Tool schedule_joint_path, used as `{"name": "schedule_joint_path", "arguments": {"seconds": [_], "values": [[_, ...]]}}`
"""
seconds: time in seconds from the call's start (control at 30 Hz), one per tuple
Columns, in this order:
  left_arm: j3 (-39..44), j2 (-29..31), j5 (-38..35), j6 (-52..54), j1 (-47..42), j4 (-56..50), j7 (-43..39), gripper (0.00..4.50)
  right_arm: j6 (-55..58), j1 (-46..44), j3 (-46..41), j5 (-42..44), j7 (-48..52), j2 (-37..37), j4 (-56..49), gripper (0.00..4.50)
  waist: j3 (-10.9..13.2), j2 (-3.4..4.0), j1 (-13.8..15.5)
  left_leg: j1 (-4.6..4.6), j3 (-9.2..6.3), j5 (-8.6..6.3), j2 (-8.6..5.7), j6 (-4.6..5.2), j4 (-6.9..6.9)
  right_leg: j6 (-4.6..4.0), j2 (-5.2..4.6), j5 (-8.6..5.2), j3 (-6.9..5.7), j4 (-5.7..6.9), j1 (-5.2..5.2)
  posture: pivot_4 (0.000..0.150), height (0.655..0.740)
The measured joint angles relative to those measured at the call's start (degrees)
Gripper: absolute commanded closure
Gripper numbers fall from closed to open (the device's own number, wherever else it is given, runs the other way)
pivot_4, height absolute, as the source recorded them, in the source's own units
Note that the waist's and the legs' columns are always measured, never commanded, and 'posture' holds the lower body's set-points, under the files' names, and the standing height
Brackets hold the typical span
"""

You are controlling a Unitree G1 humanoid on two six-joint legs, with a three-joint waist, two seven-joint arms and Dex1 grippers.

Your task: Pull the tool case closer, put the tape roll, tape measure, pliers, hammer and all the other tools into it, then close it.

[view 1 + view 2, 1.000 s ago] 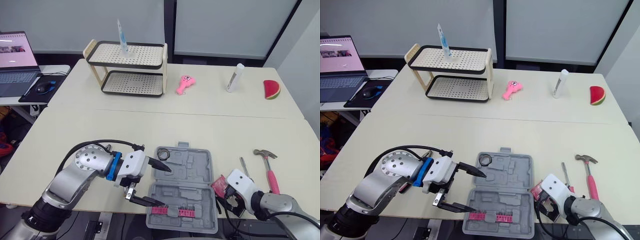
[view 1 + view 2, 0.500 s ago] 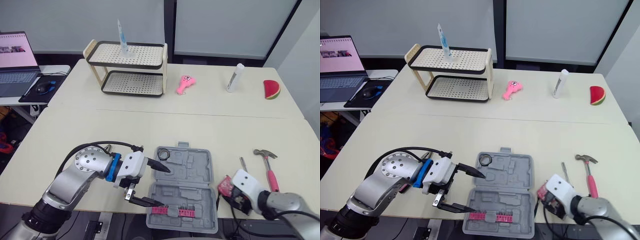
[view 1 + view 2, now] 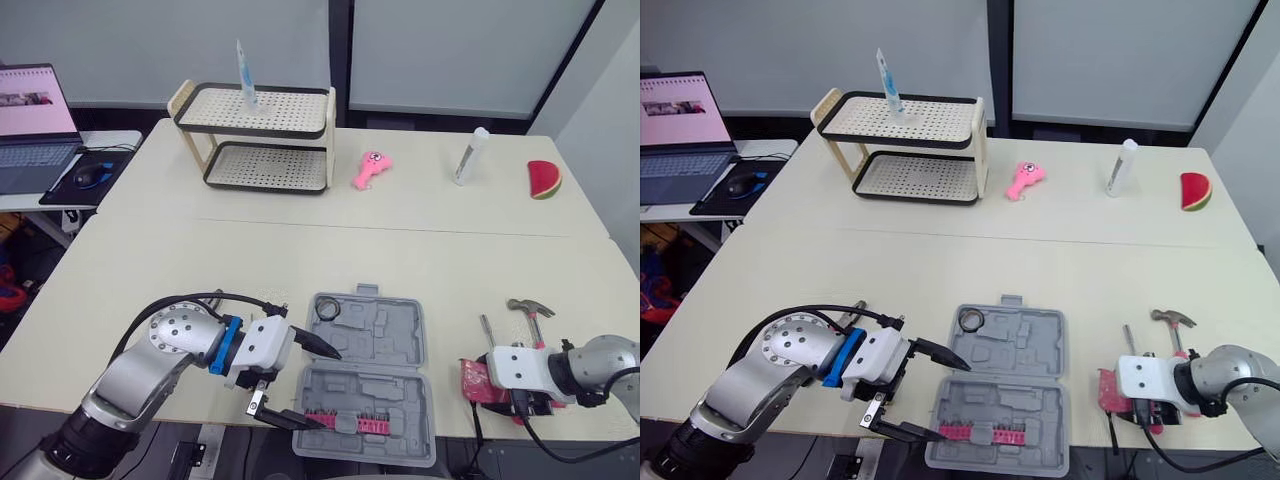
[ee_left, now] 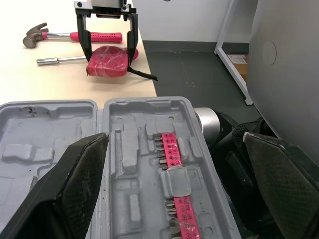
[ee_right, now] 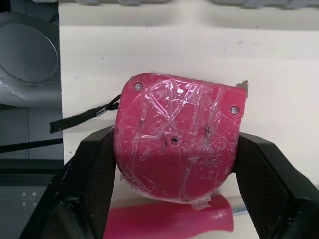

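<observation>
Left gripper (image 3: pixel 308 385): wide open, holding nothing. Its 2 fingers are spread at the left edge of the tool case (image 3: pixel 385 335), 1 tip over the far half, 1 by the near half. I cannot tell whether either tip touches the plastic. The left forearm reaches in from the case's left with the elbow bent.

Right gripper (image 4: pixel 108 57): closed around the pink tape measure (image 3: pixel 478 382), 1 finger on each side and pads against its body. The tape measure sits just right of the case at the table's near edge, its strap trailing off. The right forearm lies low, coming in from the case's right.

Tool case: open and flat. A pink bit strip (image 3: pixel 345 421) is in the near half and a dark ring (image 3: pixel 327 310) in the far-left corner.

Hammer (image 3: pixel 530 312) and a metal shaft (image 3: pixel 486 331): right of the case, beyond the tape measure.
</observation>
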Motion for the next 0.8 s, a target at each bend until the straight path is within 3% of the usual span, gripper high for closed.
{"name": "schedule_joint_path", "arguments": {"seconds": [0.63,0.77,0.8], "values": [[-0.4,0.0,0.0,-0.1,0.2,-0.1,-0.1,0.00,0.7,2.5,2.6,-2.7,0.4,4.1,-0.9,1.38,0.0,0.01,0.0,0.01,-0.01,0.00,-0.01,0.00,0.00,0.00,0.00,0.00,0.00,0.01,0.00,0.150,0.7350],[-0.7,0.0,0.0,-0.2,0.2,-0.1,-0.1,0.00,1.1,2.5,2.6,-2.5,0.4,5.1,-0.9,0.05,0.0,0.01,0.0,0.01,-0.01,0.00,-0.01,0.00,0.00,0.00,0.00,0.00,0.00,0.01,0.00,0.150,0.7350],[-0.7,0.0,0.0,-0.2,0.2,-0.1,-0.1,0.00,1.1,2.5,2.6,-2.4,0.4,5.1,-0.9,0.02,0.0,0.01,0.0,0.01,-0.01,0.00,-0.01,0.00,0.00,0.00,0.00,0.00,0.00,0.01,0.01,0.150,0.7350]]}}
